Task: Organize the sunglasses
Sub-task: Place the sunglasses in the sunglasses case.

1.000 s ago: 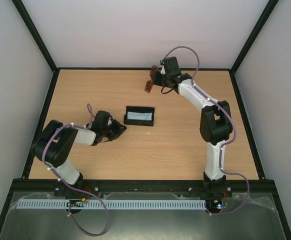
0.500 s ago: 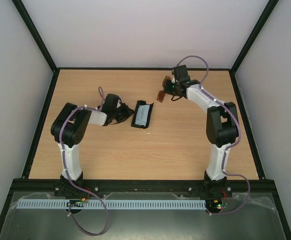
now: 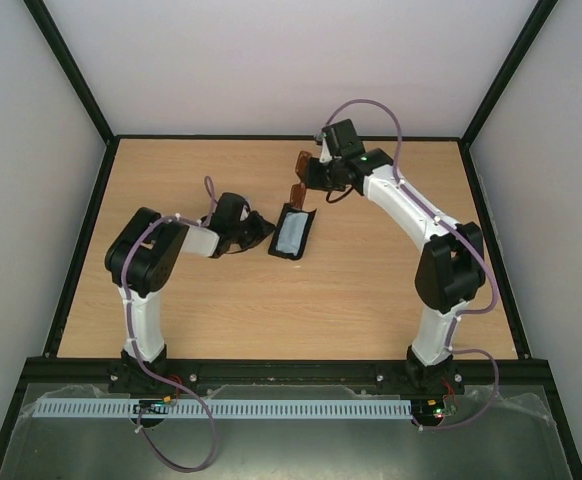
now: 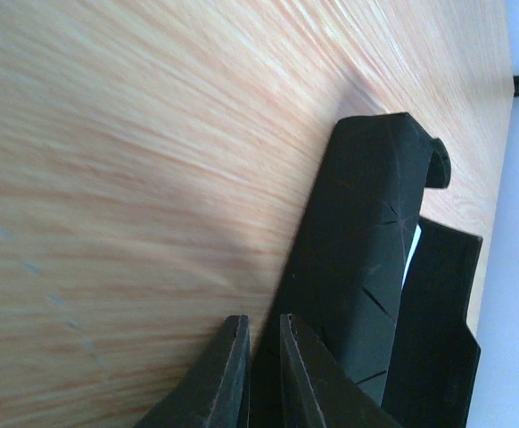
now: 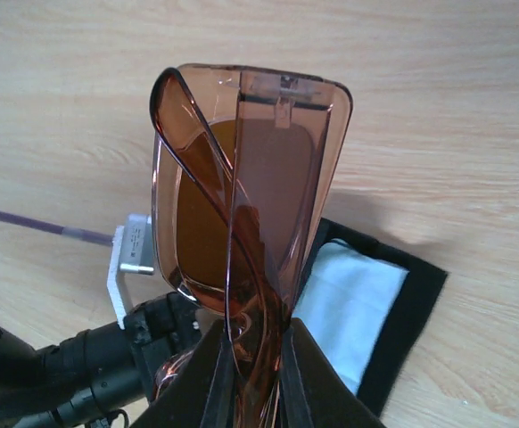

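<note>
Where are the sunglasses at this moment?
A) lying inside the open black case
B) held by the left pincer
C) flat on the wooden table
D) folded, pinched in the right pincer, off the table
D: the right wrist view shows the folded sunglasses clamped between the fingers of the right pincer, raised clear of the wood, with the open black case lying behind them.

Bright, diffuse light leaves only faint shadows on the pale wooden tabletop (image 3: 351, 290). The left wrist view streaks the wood grain with blur; the right wrist view is sharp, light glowing through the translucent reddish-brown sunglasses (image 5: 251, 178).
</note>
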`<act>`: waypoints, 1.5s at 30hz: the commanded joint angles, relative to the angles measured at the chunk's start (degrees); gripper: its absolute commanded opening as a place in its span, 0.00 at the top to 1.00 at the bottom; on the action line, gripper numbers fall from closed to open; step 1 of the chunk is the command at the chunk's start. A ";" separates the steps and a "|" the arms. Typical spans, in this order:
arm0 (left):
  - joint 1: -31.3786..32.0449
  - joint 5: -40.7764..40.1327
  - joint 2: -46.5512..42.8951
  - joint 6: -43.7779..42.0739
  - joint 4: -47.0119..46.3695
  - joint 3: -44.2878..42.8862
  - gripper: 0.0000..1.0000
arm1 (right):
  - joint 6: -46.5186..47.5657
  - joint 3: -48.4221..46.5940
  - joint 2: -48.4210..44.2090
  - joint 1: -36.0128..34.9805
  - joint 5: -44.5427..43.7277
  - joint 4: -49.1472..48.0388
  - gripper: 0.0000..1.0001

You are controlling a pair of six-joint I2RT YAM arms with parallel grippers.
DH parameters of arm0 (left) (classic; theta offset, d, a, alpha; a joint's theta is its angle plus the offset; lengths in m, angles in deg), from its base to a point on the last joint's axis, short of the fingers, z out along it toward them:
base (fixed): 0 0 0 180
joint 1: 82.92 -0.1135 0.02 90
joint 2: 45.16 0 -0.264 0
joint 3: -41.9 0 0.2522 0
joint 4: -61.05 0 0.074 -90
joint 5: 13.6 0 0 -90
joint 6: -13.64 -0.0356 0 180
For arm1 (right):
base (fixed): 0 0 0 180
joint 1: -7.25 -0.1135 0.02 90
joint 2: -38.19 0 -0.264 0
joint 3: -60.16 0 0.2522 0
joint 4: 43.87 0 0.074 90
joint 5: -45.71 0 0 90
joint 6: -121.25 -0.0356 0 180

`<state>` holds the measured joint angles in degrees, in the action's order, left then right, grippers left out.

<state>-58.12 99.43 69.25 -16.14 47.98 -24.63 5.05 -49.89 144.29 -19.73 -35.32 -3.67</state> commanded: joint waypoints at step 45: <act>4.30 1.75 0.52 2.26 -3.26 6.61 0.87 | 2.91 -27.89 31.66 -8.35 -16.62 36.02 0.97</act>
<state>-54.27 101.05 67.54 -13.73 41.51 -18.99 8.11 -74.48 173.51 -27.71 -51.03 26.44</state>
